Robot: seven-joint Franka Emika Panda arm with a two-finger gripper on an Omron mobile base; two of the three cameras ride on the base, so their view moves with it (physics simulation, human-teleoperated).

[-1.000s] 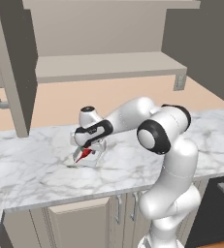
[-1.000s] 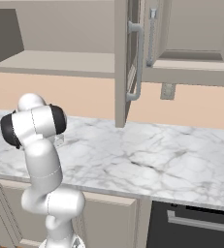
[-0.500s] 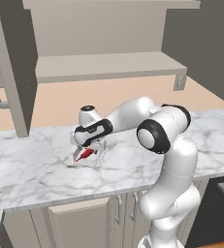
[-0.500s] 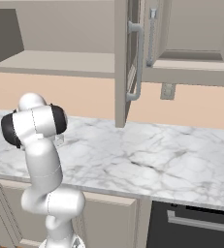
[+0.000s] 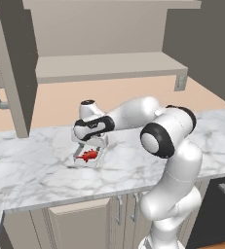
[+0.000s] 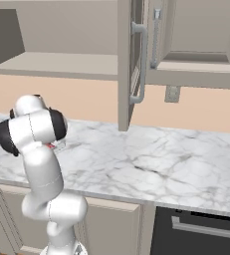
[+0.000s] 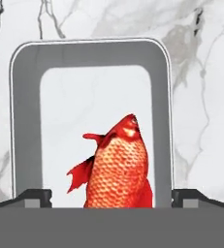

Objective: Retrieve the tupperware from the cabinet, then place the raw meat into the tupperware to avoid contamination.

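One long reach carries the white arm [image 5: 133, 111] out toward ten o'clock over the marble desk [image 5: 31, 170], wrist bent down. Its hand [image 5: 90, 144] hangs released, fingers [image 7: 36, 197] spread wide, right over the tupperware [image 5: 78, 161]. Bare desk lies on every side of the tupperware, which sits well back from the front edge. Inside it lies the raw meat [image 7: 119, 167], free of the fingers.

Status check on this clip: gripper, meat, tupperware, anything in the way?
Gripper open, directly above tupperware. Raw meat lying inside it, on marble counter. Cabinet door open. Nothing blocking.
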